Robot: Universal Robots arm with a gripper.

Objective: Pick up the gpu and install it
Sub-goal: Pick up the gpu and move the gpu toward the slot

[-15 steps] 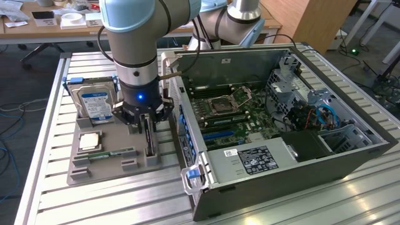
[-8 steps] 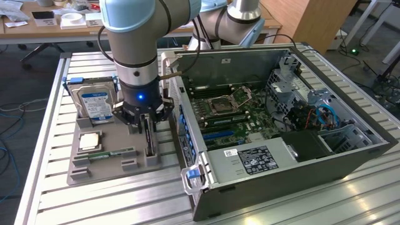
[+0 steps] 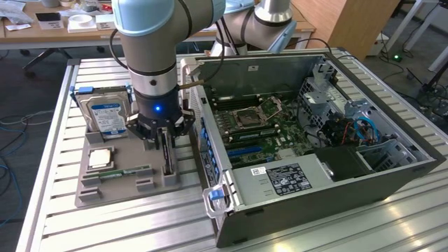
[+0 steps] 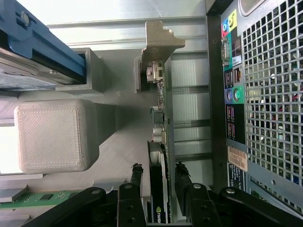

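The gpu (image 3: pixel 168 160) stands on edge in a slot of the grey holder tray (image 3: pixel 119 193), on the side nearest the computer case. In the wrist view the gpu (image 4: pixel 160 118) is a thin green board with a dark fan face and a pale metal bracket (image 4: pixel 158 40) at its far end. My gripper (image 3: pixel 165 140) hangs straight down over it. The gripper (image 4: pixel 158 169) is open and straddles the card's top edge. One black fingertip (image 4: pixel 137 171) stands on each side, with a small gap to the board.
The tray also holds a blue-labelled hard drive (image 3: pixel 108 113), a CPU (image 3: pixel 100 157) and a RAM stick (image 3: pixel 115 173). The open computer case (image 3: pixel 392 173) lies close to the exterior view's right of the tray, motherboard (image 3: pixel 259 126) exposed. Its rear panel (image 4: pixel 265 94) is right beside the gpu.
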